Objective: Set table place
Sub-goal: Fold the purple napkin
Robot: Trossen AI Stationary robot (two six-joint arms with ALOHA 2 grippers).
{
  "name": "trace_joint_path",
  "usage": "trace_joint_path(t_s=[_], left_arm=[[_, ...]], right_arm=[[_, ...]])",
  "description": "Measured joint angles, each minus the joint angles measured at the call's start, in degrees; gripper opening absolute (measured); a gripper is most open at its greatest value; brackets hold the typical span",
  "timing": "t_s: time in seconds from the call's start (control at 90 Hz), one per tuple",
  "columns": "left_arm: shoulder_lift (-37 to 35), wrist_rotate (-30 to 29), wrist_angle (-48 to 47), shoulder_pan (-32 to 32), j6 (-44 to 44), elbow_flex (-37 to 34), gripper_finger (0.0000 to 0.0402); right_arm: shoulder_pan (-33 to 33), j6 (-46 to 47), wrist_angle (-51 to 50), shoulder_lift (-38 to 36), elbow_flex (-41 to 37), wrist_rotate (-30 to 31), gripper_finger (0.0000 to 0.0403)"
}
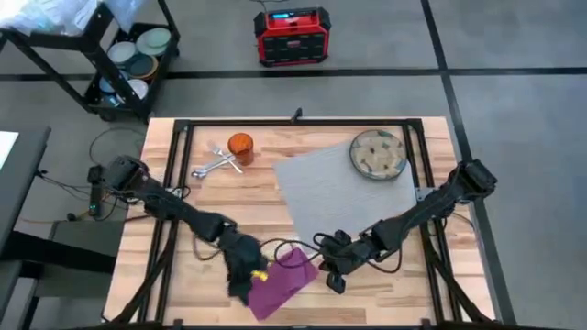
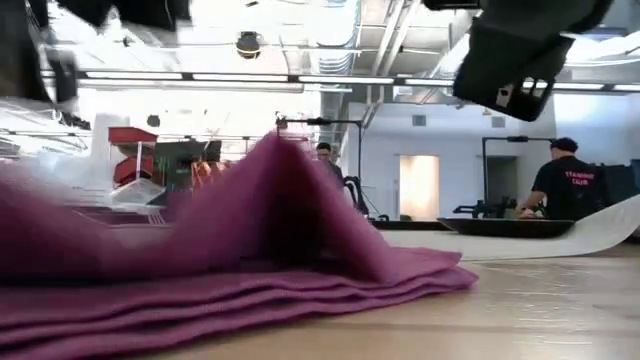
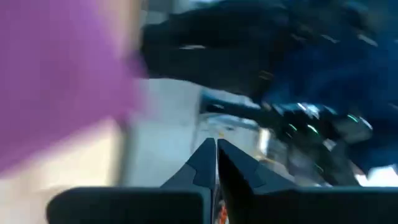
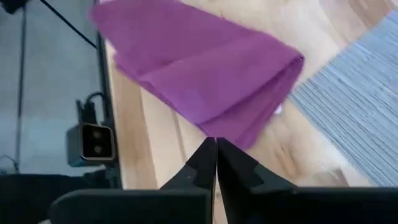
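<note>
The folded magenta cloth napkin [image 1: 282,280] lies near the front edge of the light wooden plank tabletop [image 1: 385,284], just off the near corner of the grey ribbed rectangular mat [image 1: 344,191]. The left hand [image 1: 246,273] sits at the napkin's left edge, fingers pressed together on nothing. The right hand [image 4: 216,154] hovers just beside the napkin's right side, its fingers likewise closed and empty. A round beige patterned plate [image 1: 378,153] rests on the mat's far corner; a small orange cup [image 1: 240,147] stands beside the steel cutlery [image 1: 216,161].
</note>
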Motion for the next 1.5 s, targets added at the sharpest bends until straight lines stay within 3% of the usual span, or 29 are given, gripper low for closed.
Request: trace_joint_path(t_s=[0.256, 0.344, 0.667, 0.889, 1.033, 1.133, 1.233, 1.3, 1.5], left_arm=[[-0.9, -25.6, -10.2, -0.3, 4.8, -0.1, 0.0], [2.3, -30.4, -12.6, -0.4, 6.0, -0.2, 0.0], [12.1, -27.5, -4.5, -4.6, 2.3, -0.2, 0.0], [12.4, -36.1, -4.8, -6.0, -2.1, -0.2, 0.0], [12.4, -38.2, -1.9, -4.5, -2.0, -0.2, 0.0], [14.8, -36.8, 1.9, -3.7, -2.1, -0.2, 0.0], [20.2, -28.2, 10.7, -3.5, -3.5, 0.0, 0.0], [23.0, -25.5, 12.3, -3.9, -5.3, 1.4, 0.0], [27.0, -31.5, 8.6, -2.7, -3.9, 6.6, 0.0]], right_arm=[[-1.5, -2.6, 2.3, 0.3, 0.0, -3.1, 0.0], [-2.4, -3.1, 3.0, 0.3, 0.0, -4.8, 0.0], [-3.2, -1.6, 13.8, 6.2, 0.0, -11.9, 0.0], [-3.1, 1.8, 22.6, 10.6, 0.0, -14.8, 0.0], [-2.1, 3.3, 24.8, 11.5, 0.0, -14.8, 0.0], [-1.1, 4.2, 25.1, 11.5, 0.1, -14.8, 0.0], [-0.1, 4.7, 24.9, 11.5, 0.1, -14.7, 0.0], [0.5, 4.8, 24.9, 11.5, 0.1, -14.5, 0.0], [0.8, 4.7, 22.7, 11.5, 0.1, -12.0, 0.0]])
